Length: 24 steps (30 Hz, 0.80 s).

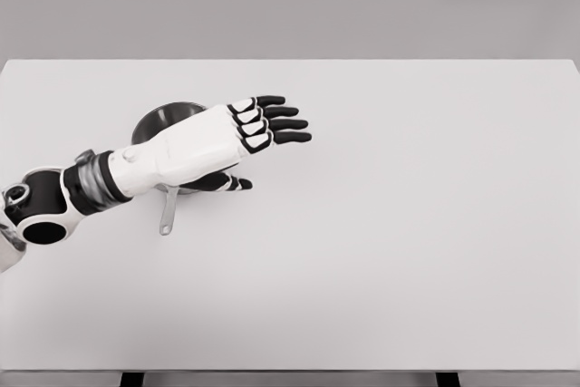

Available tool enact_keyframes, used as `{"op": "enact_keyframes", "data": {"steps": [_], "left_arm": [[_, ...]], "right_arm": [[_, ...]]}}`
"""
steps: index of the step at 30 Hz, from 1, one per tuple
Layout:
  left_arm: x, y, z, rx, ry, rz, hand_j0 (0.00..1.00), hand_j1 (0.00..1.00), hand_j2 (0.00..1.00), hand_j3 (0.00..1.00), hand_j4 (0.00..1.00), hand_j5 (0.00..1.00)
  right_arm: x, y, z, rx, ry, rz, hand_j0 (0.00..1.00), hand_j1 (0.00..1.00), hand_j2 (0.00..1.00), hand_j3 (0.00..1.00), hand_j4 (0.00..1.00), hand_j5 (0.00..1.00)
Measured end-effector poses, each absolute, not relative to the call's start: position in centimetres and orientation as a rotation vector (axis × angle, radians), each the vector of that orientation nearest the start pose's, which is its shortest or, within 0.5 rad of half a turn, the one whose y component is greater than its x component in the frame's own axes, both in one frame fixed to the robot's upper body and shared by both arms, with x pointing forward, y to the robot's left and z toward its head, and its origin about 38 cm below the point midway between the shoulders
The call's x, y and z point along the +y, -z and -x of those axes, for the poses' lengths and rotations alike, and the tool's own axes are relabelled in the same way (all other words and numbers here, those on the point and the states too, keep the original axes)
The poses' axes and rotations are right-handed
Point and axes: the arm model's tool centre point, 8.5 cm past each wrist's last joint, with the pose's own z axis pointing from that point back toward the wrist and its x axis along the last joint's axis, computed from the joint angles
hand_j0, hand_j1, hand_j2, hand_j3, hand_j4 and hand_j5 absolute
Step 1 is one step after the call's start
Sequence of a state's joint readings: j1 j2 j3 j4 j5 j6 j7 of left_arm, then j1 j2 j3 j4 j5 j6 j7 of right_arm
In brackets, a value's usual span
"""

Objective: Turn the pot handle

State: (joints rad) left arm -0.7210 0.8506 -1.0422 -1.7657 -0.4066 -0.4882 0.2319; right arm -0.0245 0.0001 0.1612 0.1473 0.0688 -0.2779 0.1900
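A dark metal pot (pixel 161 120) sits on the white table (pixel 408 224) left of the middle, mostly covered by my left hand. Its grey handle (pixel 168 213) sticks out toward the table's front edge. My left hand (pixel 258 147) hovers flat over the pot, four fingers (pixel 283 123) stretched straight to the right and the thumb (pixel 231 183) pointing right just below the palm. The hand is open and holds nothing. The pot's right rim is hidden under the palm. My right arm does not show.
The left forearm (pixel 82 183) enters from the lower left edge. The table's far edge runs along the top third of the picture, with a plain grey wall behind.
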Motion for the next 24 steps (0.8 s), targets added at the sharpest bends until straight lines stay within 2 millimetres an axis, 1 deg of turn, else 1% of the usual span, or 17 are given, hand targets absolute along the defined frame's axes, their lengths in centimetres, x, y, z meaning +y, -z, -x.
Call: {"op": "enact_keyframes", "data": {"steps": [6, 10, 12, 19, 24], "left_arm": [[18.5, -22.3, -36.2, 2.53, -2.234, 0.313, 1.0, 1.0, 1.0, 1.0, 1.0, 1.0], [18.3, -21.3, -36.1, 2.396, -2.348, 0.328, 1.0, 1.0, 1.0, 1.0, 1.0, 1.0], [18.3, -21.1, -36.1, 2.36, -2.38, 0.33, 1.0, 1.0, 1.0, 1.0, 1.0, 1.0], [18.5, -21.1, -36.2, 2.32, -2.408, 0.342, 1.0, 1.0, 1.0, 1.0, 1.0, 1.0], [19.4, -21.1, -36.2, 2.297, -2.434, 0.358, 1.0, 1.0, 1.0, 1.0, 1.0, 1.0]], "right_arm": [[-25.7, 25.6, 1.0, -0.121, -0.248, -0.124, 1.0, 1.0, 1.0, 1.0, 1.0, 1.0], [-25.7, 25.6, 1.0, -0.121, -0.248, -0.124, 1.0, 1.0, 1.0, 1.0, 1.0, 1.0], [-25.7, 25.6, 1.0, -0.121, -0.248, -0.124, 1.0, 1.0, 1.0, 1.0, 1.0, 1.0], [-25.7, 25.6, 1.0, -0.121, -0.248, -0.124, 1.0, 1.0, 1.0, 1.0, 1.0, 1.0], [-25.7, 25.6, 1.0, -0.121, -0.247, -0.124, 1.0, 1.0, 1.0, 1.0, 1.0, 1.0]]}}
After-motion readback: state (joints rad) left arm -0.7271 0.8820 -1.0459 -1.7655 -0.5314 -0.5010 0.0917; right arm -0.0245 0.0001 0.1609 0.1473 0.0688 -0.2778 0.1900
